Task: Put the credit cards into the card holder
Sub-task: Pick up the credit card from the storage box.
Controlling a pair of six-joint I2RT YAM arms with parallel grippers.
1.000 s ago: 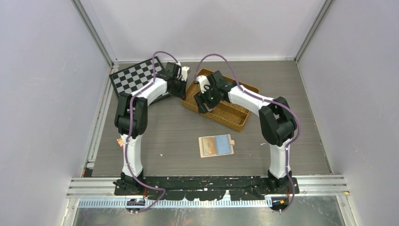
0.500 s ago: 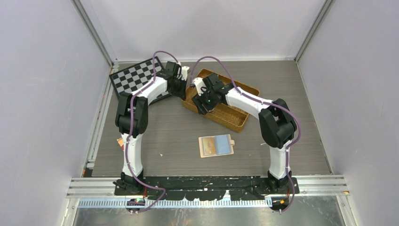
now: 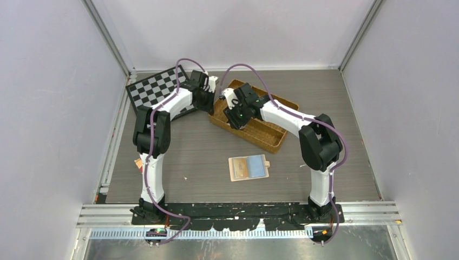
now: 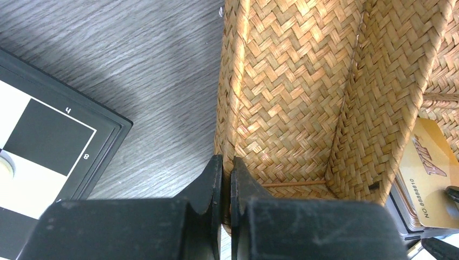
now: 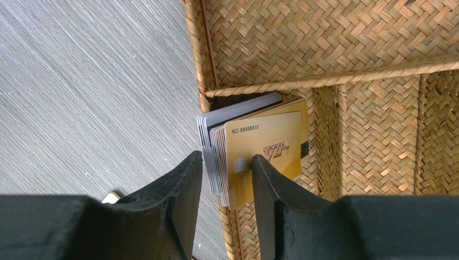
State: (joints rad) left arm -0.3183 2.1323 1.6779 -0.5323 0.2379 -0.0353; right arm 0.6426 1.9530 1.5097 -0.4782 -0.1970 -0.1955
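Observation:
The card holder [image 3: 233, 176] lies open on the table near the front, with a blue card [image 3: 257, 167] and an orange-tan one [image 3: 240, 169] in its sleeves. A stack of credit cards [image 5: 216, 146] stands on edge in the end compartment of the wicker tray [image 3: 265, 132], a gold VIP card [image 5: 270, 143] in front; that gold card also shows in the left wrist view [image 4: 427, 179]. My right gripper [image 5: 227, 162] is open and straddles the stack and the tray wall, its right finger against the gold card. My left gripper [image 4: 227, 173] is shut on the tray's end wall [image 4: 233, 97].
A chessboard [image 3: 154, 89] lies at the far left, next to the tray, and shows in the left wrist view [image 4: 43, 146]. A small orange-brown item [image 3: 138, 162] sits at the table's left edge. Both arms crowd the tray's left end.
My right gripper has closed partway over the tray's end compartment. The left arm and the card holder have not moved.

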